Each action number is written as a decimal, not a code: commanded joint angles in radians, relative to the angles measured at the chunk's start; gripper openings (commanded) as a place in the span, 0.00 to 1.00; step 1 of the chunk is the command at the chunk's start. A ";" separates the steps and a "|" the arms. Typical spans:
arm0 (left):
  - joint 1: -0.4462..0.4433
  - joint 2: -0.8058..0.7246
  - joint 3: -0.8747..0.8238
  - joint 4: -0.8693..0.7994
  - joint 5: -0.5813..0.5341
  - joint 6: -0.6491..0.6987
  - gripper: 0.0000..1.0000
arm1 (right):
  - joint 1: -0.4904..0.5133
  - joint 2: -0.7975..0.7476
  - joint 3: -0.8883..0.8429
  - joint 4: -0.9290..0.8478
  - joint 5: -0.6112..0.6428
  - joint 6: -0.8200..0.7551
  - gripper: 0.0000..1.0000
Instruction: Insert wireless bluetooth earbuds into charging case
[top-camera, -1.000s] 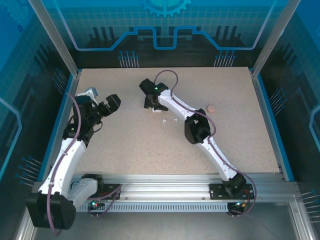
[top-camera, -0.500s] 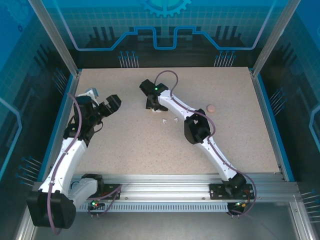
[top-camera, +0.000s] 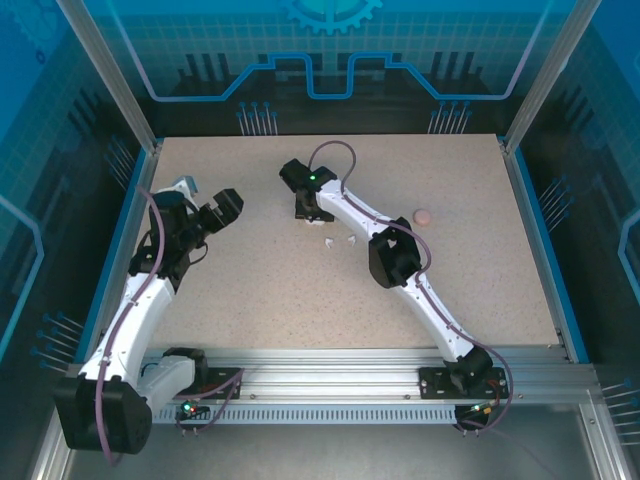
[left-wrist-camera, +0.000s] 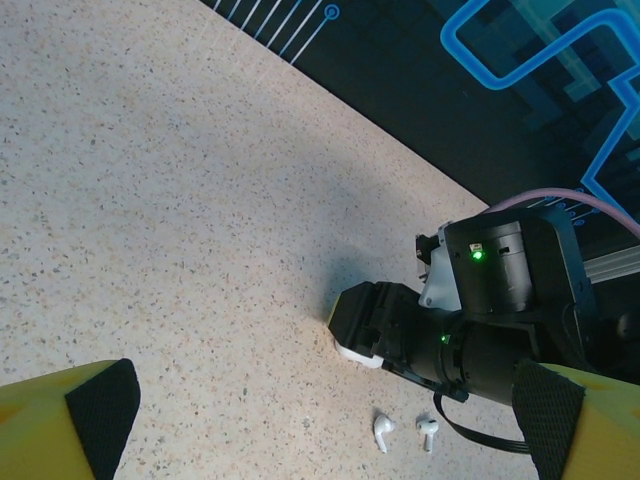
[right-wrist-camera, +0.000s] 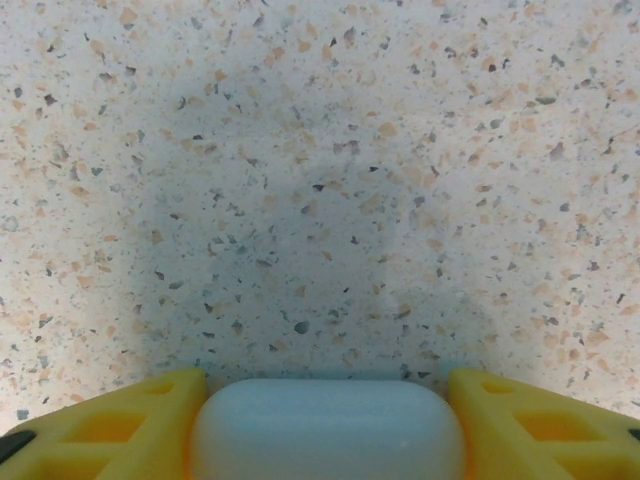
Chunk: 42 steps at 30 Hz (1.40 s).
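Note:
A white charging case (right-wrist-camera: 326, 430) lies on the speckled table between my right gripper's (right-wrist-camera: 325, 392) yellow fingers (right-wrist-camera: 120, 425), which press against both of its ends. From the left wrist view, the same case (left-wrist-camera: 356, 352) peeks out under the right gripper (left-wrist-camera: 378, 322). Two white earbuds (left-wrist-camera: 384, 430) (left-wrist-camera: 428, 432) lie loose just beside it; the top view shows these earbuds (top-camera: 327, 243) (top-camera: 351, 239) near the right arm. My left gripper (top-camera: 207, 196) hovers wide open over the table's left side, holding nothing.
A small pinkish round case (top-camera: 422, 215) rests to the right of the right arm's forearm (top-camera: 350, 210). Blue rails (top-camera: 535, 230) edge the table (top-camera: 250, 290), and a metal frame beam (top-camera: 320, 365) runs along the near side.
The right gripper's fingers have drawn in onto the white case and its head has settled slightly. The left arm has stayed put.

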 joint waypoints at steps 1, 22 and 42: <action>0.009 0.004 -0.016 0.039 0.022 -0.020 0.99 | 0.001 -0.020 -0.028 -0.011 -0.078 -0.012 0.54; 0.007 0.017 -0.069 0.110 0.076 -0.048 0.99 | -0.005 -0.237 -0.117 -0.003 -0.095 -0.031 0.51; -0.294 0.031 -0.373 0.648 0.065 -0.243 0.99 | 0.000 -0.990 -1.185 0.179 -0.040 0.238 0.51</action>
